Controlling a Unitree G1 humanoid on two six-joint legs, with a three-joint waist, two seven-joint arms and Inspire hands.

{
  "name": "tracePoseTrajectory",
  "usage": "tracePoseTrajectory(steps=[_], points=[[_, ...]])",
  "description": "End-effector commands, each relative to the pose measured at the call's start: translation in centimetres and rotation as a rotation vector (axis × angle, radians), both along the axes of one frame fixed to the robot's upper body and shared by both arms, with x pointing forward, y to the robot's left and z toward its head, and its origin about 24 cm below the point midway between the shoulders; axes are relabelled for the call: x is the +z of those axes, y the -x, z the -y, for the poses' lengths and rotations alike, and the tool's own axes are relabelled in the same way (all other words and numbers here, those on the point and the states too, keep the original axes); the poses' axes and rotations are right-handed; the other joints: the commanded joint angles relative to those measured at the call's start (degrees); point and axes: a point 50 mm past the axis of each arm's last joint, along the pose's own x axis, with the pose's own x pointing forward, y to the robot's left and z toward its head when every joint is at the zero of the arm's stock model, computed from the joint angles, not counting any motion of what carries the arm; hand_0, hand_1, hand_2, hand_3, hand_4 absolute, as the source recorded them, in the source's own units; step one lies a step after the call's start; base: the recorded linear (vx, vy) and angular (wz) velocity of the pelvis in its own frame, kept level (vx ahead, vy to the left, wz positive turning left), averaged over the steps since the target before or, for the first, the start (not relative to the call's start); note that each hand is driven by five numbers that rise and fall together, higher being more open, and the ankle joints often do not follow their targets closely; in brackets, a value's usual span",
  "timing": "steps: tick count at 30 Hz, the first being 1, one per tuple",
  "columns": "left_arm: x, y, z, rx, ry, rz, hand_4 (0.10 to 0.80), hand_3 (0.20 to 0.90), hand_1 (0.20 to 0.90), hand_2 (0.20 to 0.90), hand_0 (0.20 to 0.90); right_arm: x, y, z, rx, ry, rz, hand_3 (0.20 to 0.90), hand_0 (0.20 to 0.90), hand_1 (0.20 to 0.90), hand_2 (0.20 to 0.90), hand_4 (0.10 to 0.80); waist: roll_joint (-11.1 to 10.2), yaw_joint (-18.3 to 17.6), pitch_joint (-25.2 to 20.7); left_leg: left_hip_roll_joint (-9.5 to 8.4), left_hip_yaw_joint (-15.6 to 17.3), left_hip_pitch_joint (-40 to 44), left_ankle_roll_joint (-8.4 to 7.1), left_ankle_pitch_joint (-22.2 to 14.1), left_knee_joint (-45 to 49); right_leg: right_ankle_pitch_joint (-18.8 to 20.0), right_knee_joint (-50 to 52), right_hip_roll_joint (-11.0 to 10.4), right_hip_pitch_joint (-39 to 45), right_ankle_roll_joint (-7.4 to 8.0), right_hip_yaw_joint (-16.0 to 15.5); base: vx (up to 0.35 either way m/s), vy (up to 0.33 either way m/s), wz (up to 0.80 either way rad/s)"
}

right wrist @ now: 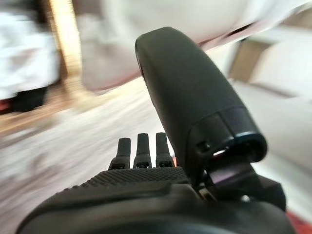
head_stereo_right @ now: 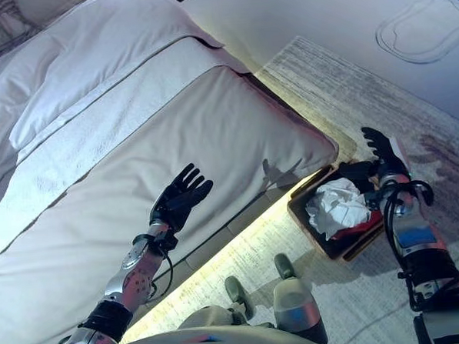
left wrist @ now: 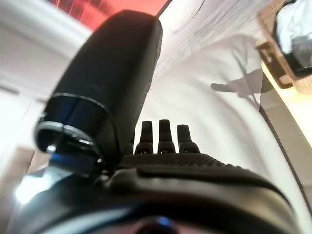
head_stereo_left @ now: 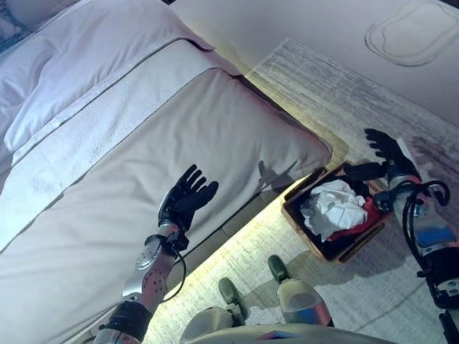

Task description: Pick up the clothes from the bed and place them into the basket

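A brown basket (head_stereo_left: 298,197) stands on the rug beside the bed's foot corner. White clothing (head_stereo_left: 333,207) lies piled in it over red and black pieces (head_stereo_left: 361,220). My left hand (head_stereo_left: 186,197) hovers over the bed's white cover (head_stereo_left: 212,127) near its front edge, fingers straight and spread, holding nothing. My right hand (head_stereo_left: 388,151) is held above the rug just past the basket's far right corner, open and empty. In the left wrist view, the basket (left wrist: 273,48) shows beyond the bed's edge. No loose clothes show on the bed.
The bed fills the left half, with a pillow (head_stereo_left: 92,56) and a folded white blanket (head_stereo_left: 104,125) further up. A grey patterned rug (head_stereo_left: 349,104) lies under the basket. A pale floor mat (head_stereo_left: 415,31) sits at the far right.
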Motion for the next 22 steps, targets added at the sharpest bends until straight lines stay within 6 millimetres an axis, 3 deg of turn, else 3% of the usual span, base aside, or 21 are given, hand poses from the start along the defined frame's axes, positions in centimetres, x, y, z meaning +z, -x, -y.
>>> tracePoseTrajectory(steps=[1, 6, 9, 16, 17, 22], points=[[-0.3, 0.4, -1.3, 0.018, -0.039, -0.002, 0.800, 0.900, 0.900, 0.900, 0.900, 3.0, -0.9, -2.1, 0.060, 0.051, 0.219, 0.900, 0.900, 0.900, 0.900, 0.800, -4.2, 4.6, -9.6, 0.09, -8.6, 0.6, -0.53, -8.1, 2.4, 1.1, 0.2, -2.7, -3.0, 0.16, -5.5, 0.050, -0.011, 0.46], [-0.9, 1.3, -1.5, -0.033, -0.071, -0.022, 0.800, 0.900, 0.900, 0.900, 0.900, 4.1, -1.7, -3.6, 0.164, 0.031, 0.233, 0.900, 0.900, 0.900, 0.900, 0.800, -4.9, 7.0, -10.0, 0.49, -10.4, 0.4, -0.97, -7.1, 2.0, 0.3, 0.2, -3.2, -1.6, -0.16, -8.2, 0.043, 0.026, 0.44], [-1.2, 1.1, -2.0, -0.026, -0.071, -0.029, 0.800, 0.900, 0.900, 0.900, 0.900, 3.6, -2.4, -4.4, 0.233, -0.004, 0.166, 0.900, 0.900, 0.900, 0.900, 0.800, -5.3, 8.2, -10.6, 0.39, -11.7, 0.3, -1.11, -6.5, 1.7, -0.2, 0.2, -3.6, -0.5, -0.29, -9.9, 0.057, 0.056, 0.42], [-1.0, 0.6, -1.3, 0.012, -0.034, -0.002, 0.800, 0.900, 0.900, 0.900, 0.900, 0.2, -2.1, -5.6, 0.251, -0.073, 0.049, 0.900, 0.900, 0.900, 0.900, 0.800, -6.3, 10.1, -11.8, 0.26, -13.6, 0.4, -0.88, -6.0, 1.1, -1.0, 0.2, -3.8, 1.0, -0.59, -11.5, 0.071, 0.031, 0.27], [-1.0, 0.4, -0.6, 0.022, -0.011, 0.002, 0.800, 0.900, 0.900, 0.900, 0.900, -1.0, -2.1, -6.4, 0.257, -0.130, 0.019, 0.900, 0.900, 0.900, 0.900, 0.800, -6.6, 10.8, -12.0, 0.15, -15.0, 0.3, -0.75, -5.8, 0.9, -1.3, 0.2, -3.7, 1.4, -0.82, -11.9, 0.069, 0.015, 0.24], [-0.9, 0.2, 0.2, 0.012, -0.013, 0.036, 0.800, 0.900, 0.900, 0.900, 0.900, -2.5, -1.7, -8.0, 0.284, -0.254, -0.028, 0.900, 0.900, 0.900, 0.900, 0.800, -7.2, 11.4, -11.7, 0.11, -15.7, 0.1, -0.72, -6.0, 1.6, -1.7, 0.5, -3.9, 2.2, -0.88, -12.7, 0.055, 0.019, 0.26]])
